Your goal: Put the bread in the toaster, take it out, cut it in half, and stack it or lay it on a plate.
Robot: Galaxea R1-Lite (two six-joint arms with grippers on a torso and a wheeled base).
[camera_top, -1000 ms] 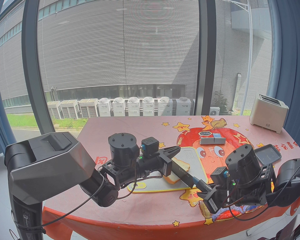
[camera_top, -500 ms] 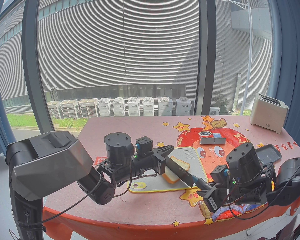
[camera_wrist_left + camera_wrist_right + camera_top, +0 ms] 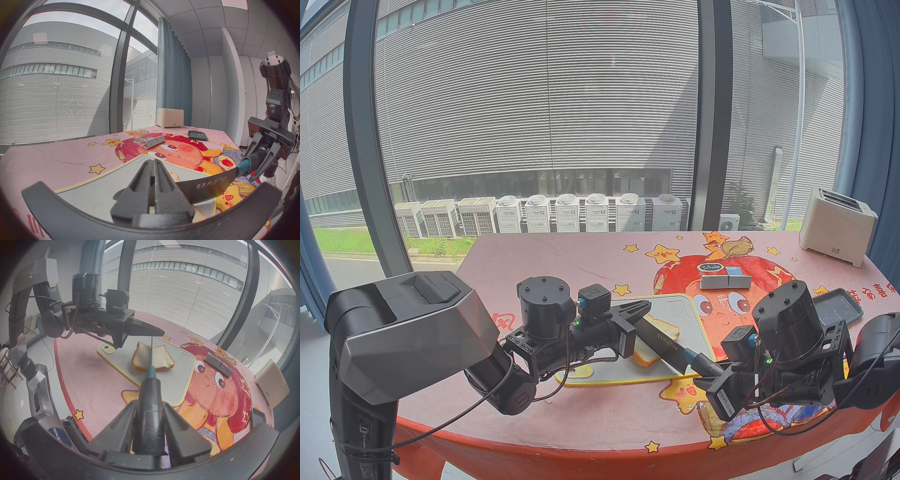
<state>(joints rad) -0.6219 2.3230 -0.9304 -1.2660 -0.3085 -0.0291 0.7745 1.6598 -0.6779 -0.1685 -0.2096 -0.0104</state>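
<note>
Now: cutting step | right gripper [image 3: 150, 403] clenched on the knife [image 3: 665, 348] handle, blade edge-down across the middle of the bread [image 3: 142, 358], likely to halve it evenly | bread lies flat on the cutting board [image 3: 175, 377] | left gripper [image 3: 153, 165], fingers pressed together and empty, sits on the back of the blade near its tip, probably to press it down.
</note>
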